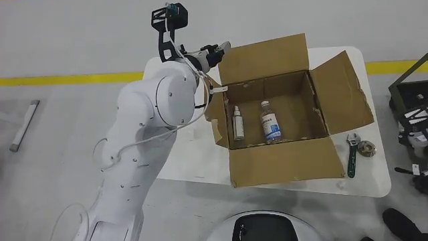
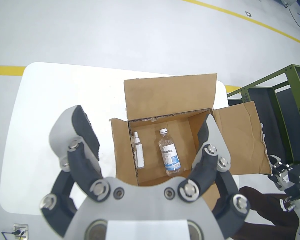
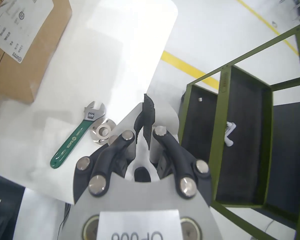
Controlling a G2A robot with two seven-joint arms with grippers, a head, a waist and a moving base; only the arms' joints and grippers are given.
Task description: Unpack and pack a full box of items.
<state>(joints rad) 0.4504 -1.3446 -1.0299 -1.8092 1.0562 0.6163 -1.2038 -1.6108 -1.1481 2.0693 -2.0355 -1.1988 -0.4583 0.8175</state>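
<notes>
— The box (image 1: 281,107)?
— Open on the desk (image 1: 200,164), bottle (image 1: 271,124) and sprayer (image 1: 238,124) lying inside; left jaws spread near it.
— And the right wrist view?
— Right jaws pressed together, empty; wrench (image 3: 75,136) beside a flange (image 3: 103,131) on the desk.

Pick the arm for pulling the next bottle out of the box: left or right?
Left, probably. The left claw is open, facing into the open box at the clear bottle and spray bottle. The right claw is shut, off by the wrench at the table edge.
</notes>
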